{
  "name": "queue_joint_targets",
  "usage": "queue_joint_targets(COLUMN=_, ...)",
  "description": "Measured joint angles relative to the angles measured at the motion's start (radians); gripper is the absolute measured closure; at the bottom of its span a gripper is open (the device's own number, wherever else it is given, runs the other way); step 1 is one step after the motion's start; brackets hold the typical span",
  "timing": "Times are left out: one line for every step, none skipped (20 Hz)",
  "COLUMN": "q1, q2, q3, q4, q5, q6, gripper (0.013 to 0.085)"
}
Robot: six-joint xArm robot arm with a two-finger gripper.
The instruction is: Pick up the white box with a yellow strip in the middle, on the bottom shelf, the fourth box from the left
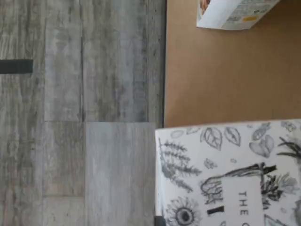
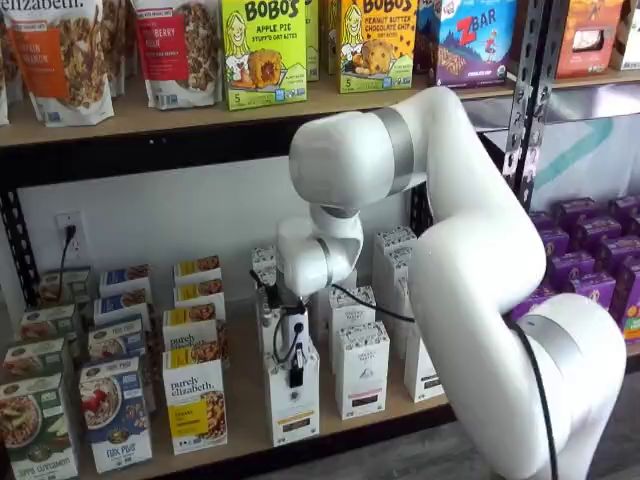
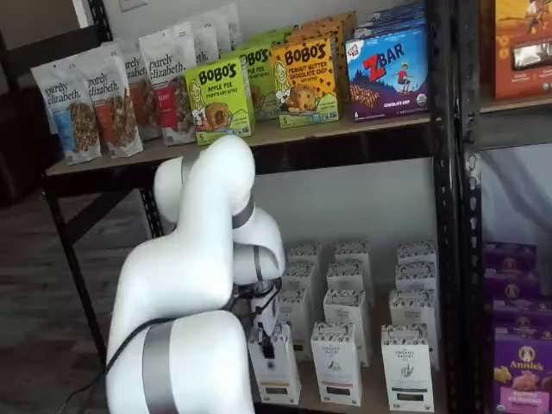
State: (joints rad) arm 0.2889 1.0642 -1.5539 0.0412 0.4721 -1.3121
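Bottom shelf (image 2: 240, 455): gripper (image 2: 295, 378) closed on white box (image 2: 293, 405) top.

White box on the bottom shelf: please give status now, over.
Fingers shut on the white box, at its top. Box upright at front of the bottom shelf. Neighbour cartons close beside it, nothing across its front.
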Motion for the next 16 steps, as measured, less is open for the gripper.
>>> queue_joint_targets(q1=0.001, q2=-0.009, q3=0.014, q4=-0.004, q5=-0.003, q6=0.004, gripper=0.049)
queue_joint_targets(q1=0.002, q2=-0.018, q3=0.029, q4=-0.007, q5=-0.007, q6=0.008, gripper=0.049)
queue_joint_targets(q1=0.005, q2=-0.03, q3=0.046, q4=-0.01, q5=-0.01, q6=0.013, gripper=0.049)
queue_joint_targets(q1=0.008, q2=-0.046, q3=0.072, q4=-0.014, q5=-0.015, q6=0.02, gripper=0.049)
queue_joint_targets(q1=0.012, q2=-0.061, q3=0.095, q4=-0.018, q5=-0.022, q6=0.027, gripper=0.049)
queue_joint_targets(q1=0.015, q2=-0.073, q3=0.115, q4=-0.023, q5=-0.027, q6=0.034, gripper=0.049)
queue_joint_targets(q1=0.02, q2=-0.091, q3=0.143, q4=-0.03, q5=-0.034, q6=0.045, gripper=0.049)
queue_joint_targets(q1=0.024, q2=-0.105, q3=0.166, q4=-0.034, q5=-0.039, q6=0.053, gripper=0.049)
queue_joint_targets(q1=0.029, q2=-0.121, q3=0.187, q4=-0.038, q5=-0.041, q6=0.061, gripper=0.049)
queue_joint_targets(q1=0.033, q2=-0.134, q3=0.206, q4=-0.04, q5=-0.044, q6=0.067, gripper=0.049)
queue_joint_targets(q1=0.038, q2=-0.148, q3=0.225, q4=-0.039, q5=-0.046, q6=0.071, gripper=0.049)
queue_joint_targets(q1=0.042, q2=-0.163, q3=0.245, q4=-0.038, q5=-0.048, q6=0.075, gripper=0.049)
queue_joint_targets(q1=0.047, q2=-0.178, q3=0.263, q4=-0.038, q5=-0.049, q6=0.08, gripper=0.049)
queue_joint_targets(q1=0.052, q2=-0.194, q3=0.282, q4=-0.039, q5=-0.049, q6=0.086, gripper=0.049)
queue_joint_targets(q1=0.057, q2=-0.21, q3=0.3, q4=-0.04, q5=-0.049, q6=0.091, gripper=0.049)
queue_joint_targets(q1=0.063, q2=-0.229, q3=0.323, q4=-0.042, q5=-0.051, q6=0.099, gripper=0.049)
